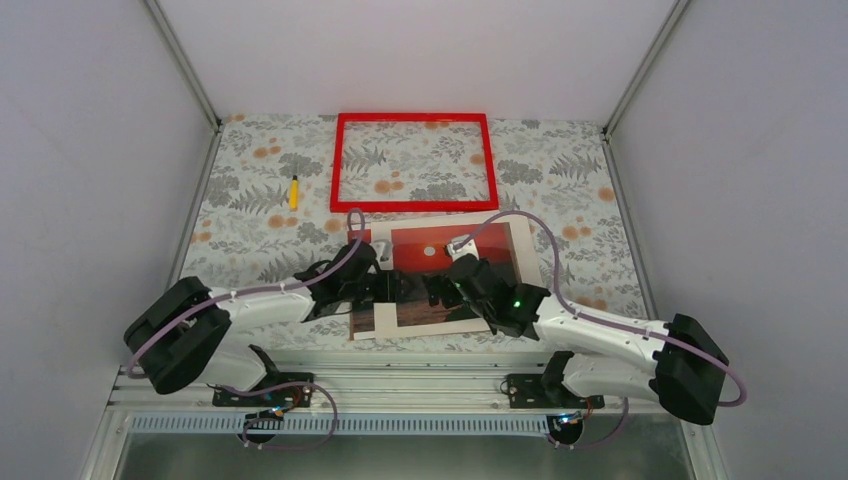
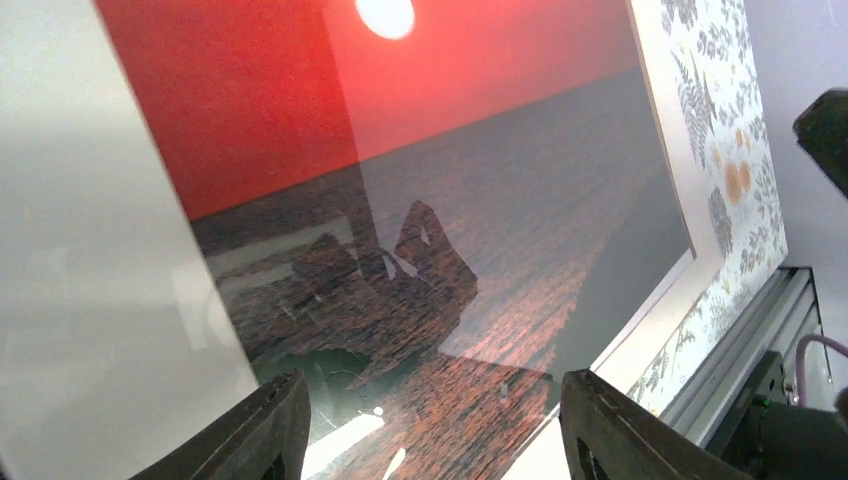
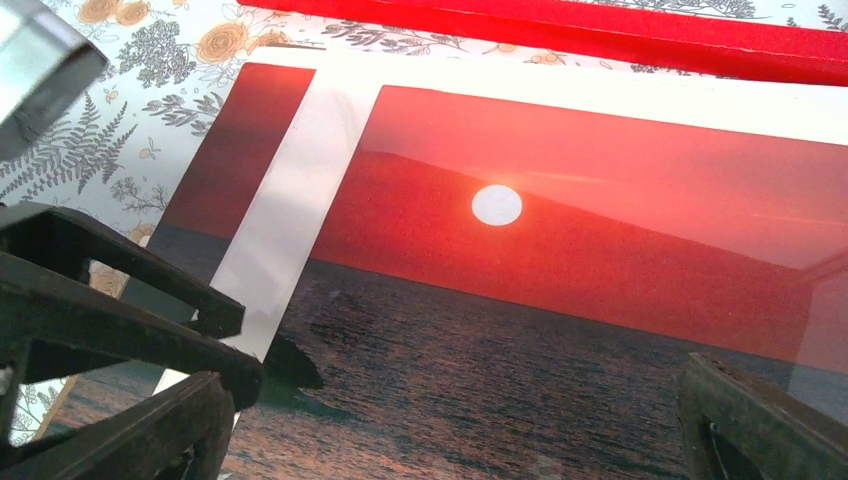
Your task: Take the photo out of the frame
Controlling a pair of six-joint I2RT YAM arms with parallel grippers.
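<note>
From above, the left hand (image 1: 388,288) and right hand (image 1: 445,288) overlie the middle of the photo (image 1: 420,250), hiding its sea band; their tips cannot be told apart there. The yellow item (image 1: 293,192) on the desk (image 1: 250,230) is too small to identify. The right wrist view cuts the frame (image 3: 600,28) to one rail at its top edge.

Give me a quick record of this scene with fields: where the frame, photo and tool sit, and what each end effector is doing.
frame: empty, flat at the far side of the table
photo: outside the frame, flat on the near side, under both arms
tool: yellow, left of the frame
left end effector: open, low over the photo
right end effector: open, low over the photo
task state: photo already out of the frame
</note>
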